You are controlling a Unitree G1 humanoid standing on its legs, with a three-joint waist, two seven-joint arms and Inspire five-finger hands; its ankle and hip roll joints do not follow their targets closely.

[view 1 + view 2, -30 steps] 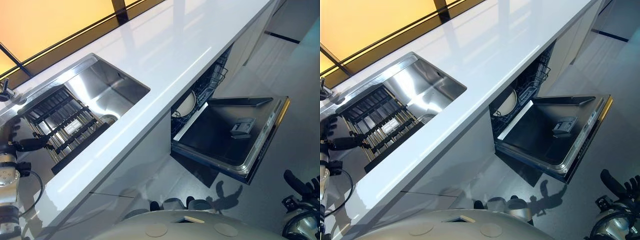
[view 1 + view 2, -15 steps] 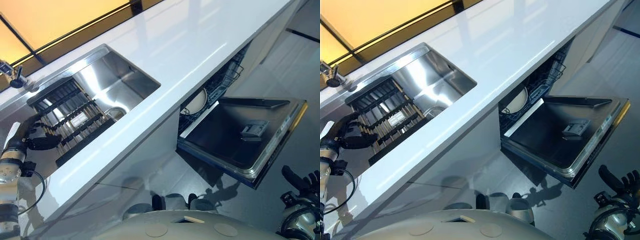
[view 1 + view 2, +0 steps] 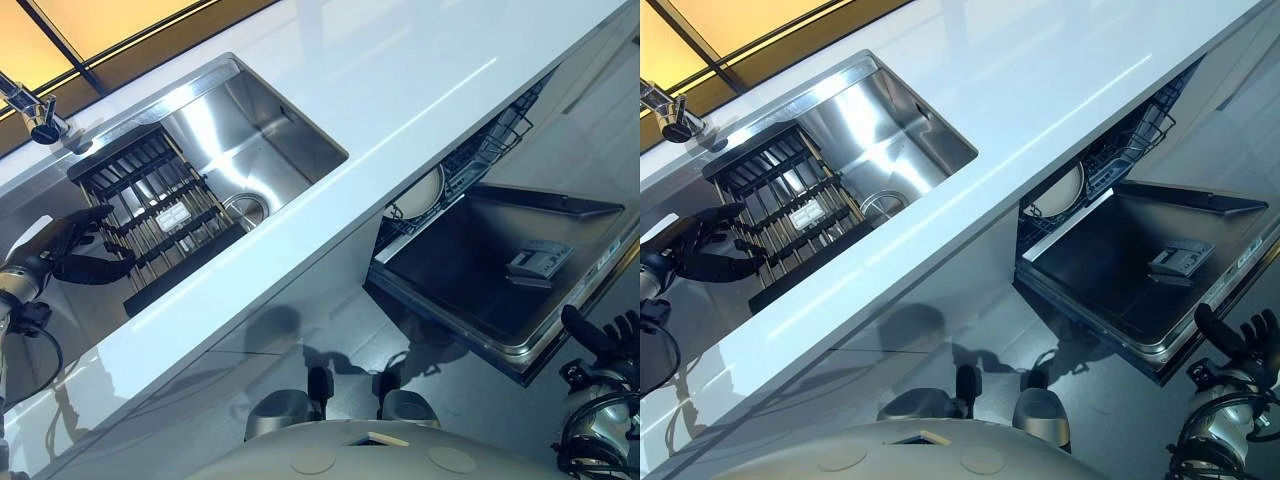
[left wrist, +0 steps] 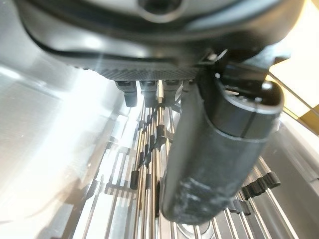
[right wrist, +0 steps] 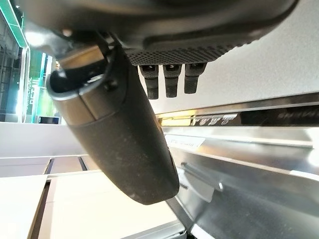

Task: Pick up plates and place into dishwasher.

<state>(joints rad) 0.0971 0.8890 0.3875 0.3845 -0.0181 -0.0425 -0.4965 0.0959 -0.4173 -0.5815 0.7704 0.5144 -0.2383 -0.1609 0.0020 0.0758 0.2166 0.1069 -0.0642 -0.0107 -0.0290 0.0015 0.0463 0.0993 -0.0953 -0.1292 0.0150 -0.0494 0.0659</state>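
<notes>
Round white ceramic plate (image 3: 420,193): upright in open dishwasher's wire rack (image 3: 478,150), 3 o'clock of steel sink (image 3: 262,140). Likely rigid, slippery, breakable; grasp rim. Left hand (image 3: 72,245) at black slatted sink rack (image 3: 150,205), fingers relaxed, empty. Right hand (image 3: 600,345) at 5 o'clock, spread, empty.

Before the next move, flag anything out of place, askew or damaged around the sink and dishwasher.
Nothing stands out. The rack sits level in the sink, with no plate visible on it. The dishwasher door hangs open with a plate standing in its basket. The left robot hand hovers open by the rack; the right robot hand moves open toward the dishwasher door.
</notes>
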